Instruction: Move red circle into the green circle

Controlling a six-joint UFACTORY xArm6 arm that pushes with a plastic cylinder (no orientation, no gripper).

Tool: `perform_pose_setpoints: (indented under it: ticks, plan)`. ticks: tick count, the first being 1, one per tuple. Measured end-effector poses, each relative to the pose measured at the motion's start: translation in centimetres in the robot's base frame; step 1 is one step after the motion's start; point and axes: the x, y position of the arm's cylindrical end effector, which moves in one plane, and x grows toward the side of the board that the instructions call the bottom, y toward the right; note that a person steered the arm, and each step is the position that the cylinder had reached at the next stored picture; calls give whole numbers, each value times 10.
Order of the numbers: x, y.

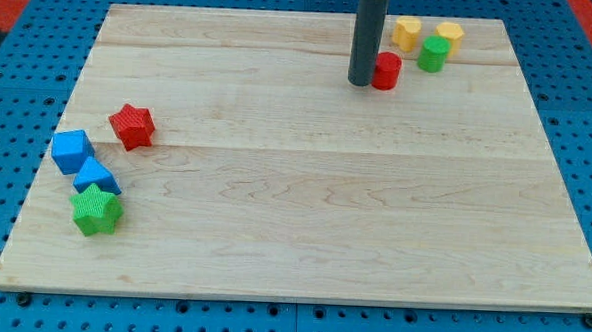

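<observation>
Currently my tip (pixel 360 83) presses against the left side of the small red circle block (pixel 386 71), near the wooden board's (pixel 294 216) top edge, with the green circle block (pixel 433 55) just up-right. Pushed off-centre, red could likely slip past green or strike the yellow blocks (pixel 408 32).

1 straight, smooth, dark grey rod; my tip (pixel 360 83) blunt, cylindrical

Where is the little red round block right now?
The red circle block sits near the view's top, right of centre, touching my tip on its left, with the green circle block just up-right, apart.
</observation>
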Motion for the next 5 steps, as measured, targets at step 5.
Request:
perform_pose_setpoints:
  ticks: [5]
  plan:
    - [19,48]
